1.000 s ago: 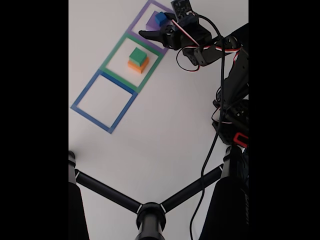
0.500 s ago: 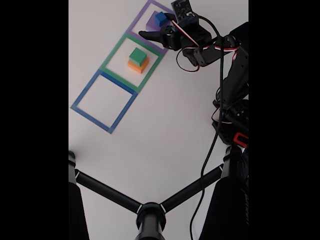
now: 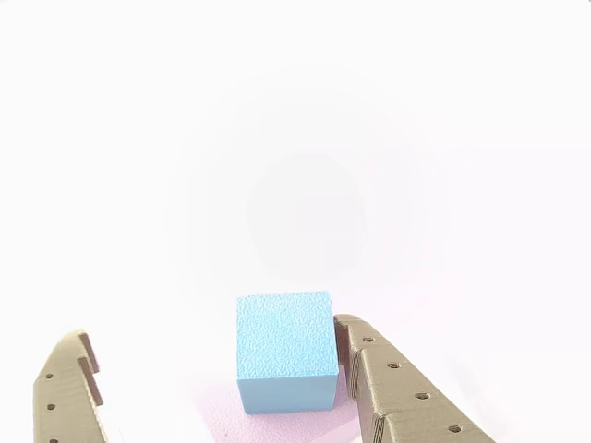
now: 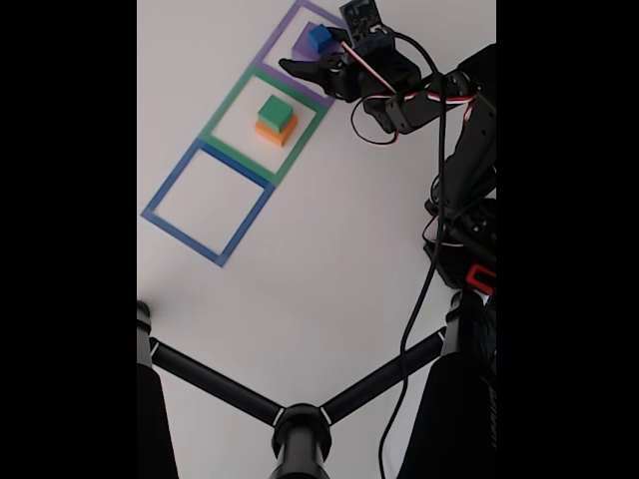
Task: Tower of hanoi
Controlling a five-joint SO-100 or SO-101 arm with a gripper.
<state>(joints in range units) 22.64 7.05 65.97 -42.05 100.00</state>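
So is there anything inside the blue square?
No, the blue square frames only bare white table in the fixed view.

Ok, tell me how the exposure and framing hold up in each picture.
Other view: heavily overexposed, the table washed to white, yet the blue cube and gripper fingers stay sharp. Fixed view: evenly lit, soft, black bars either side, coloured squares and green block readable.

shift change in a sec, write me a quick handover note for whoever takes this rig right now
Gripper: open, fingers either side of the blue cube, right finger close beside it, not clamped.
Blue cube sits on the purple block in the purple square.
Green cube sits on the orange block in the green square.
Blue square: nothing in it.
Done: approach to the blue cube. Left: grasp, lift, move it; the rest of the stacking.
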